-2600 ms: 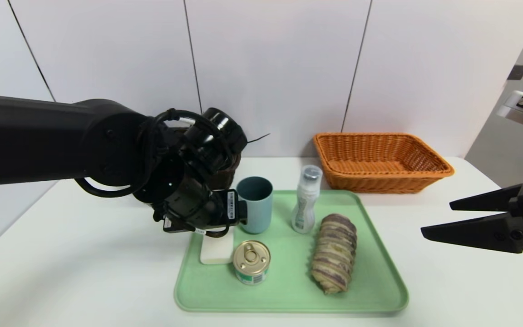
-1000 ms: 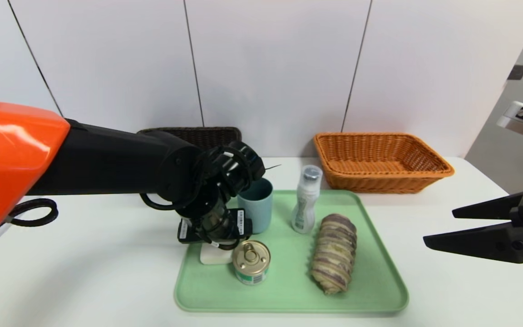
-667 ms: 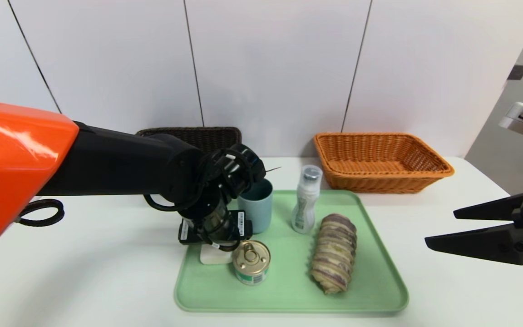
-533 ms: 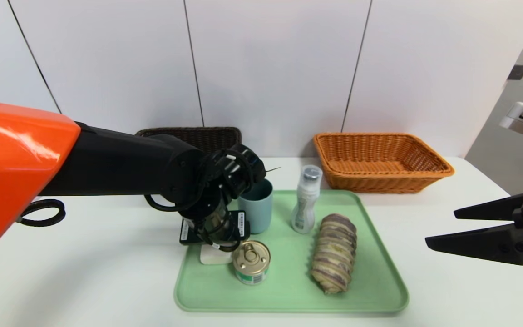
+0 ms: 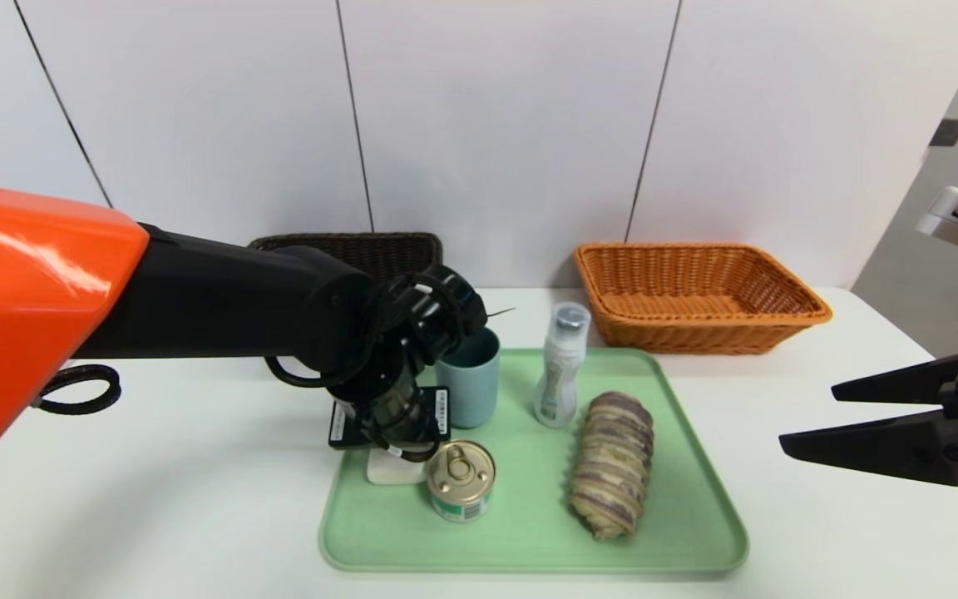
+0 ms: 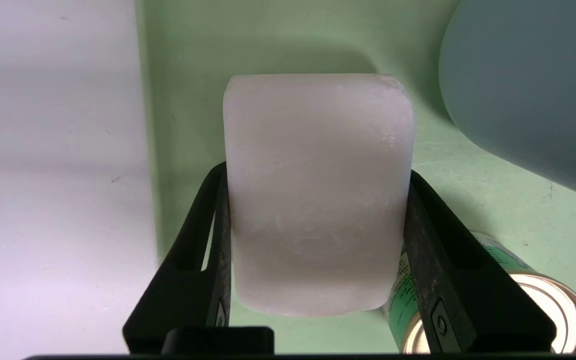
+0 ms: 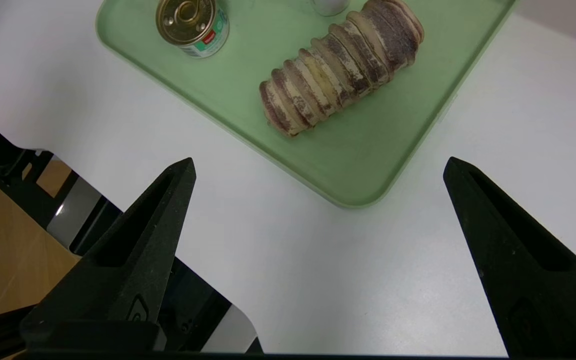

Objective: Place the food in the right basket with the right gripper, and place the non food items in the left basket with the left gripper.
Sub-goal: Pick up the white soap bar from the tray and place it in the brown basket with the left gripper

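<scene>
Midway along the left side of the green tray point(image 5: 529, 549), I have the left gripper point(image 6: 313, 260) down over the white soap bar point(image 6: 318, 195), one finger pressed flat against each long side, so the bar looks clamped though it still lies on the tray. I took it across its narrow width because the tin can point(image 5: 461, 480) stands just beside it on one side and the tray rim runs along the other, leaving little room for the fingers.

Next to the can lies the bread roll point(image 5: 612, 464), flat and lengthwise. Beyond them stand the blue-grey cup point(image 5: 469, 376), close behind my left wrist, and the small white bottle point(image 5: 560, 366), both upright.

Off to the right, clear of the tray, the right gripper point(image 7: 318, 210) hangs above the table point(image 5: 155, 499) with its fingers spread wide, holding nothing; I judge it waits for the food.

Farthest back, against the wall, sit the dark left basket point(image 5: 354, 248), where the soap belongs, and the orange right basket point(image 5: 695, 295).
</scene>
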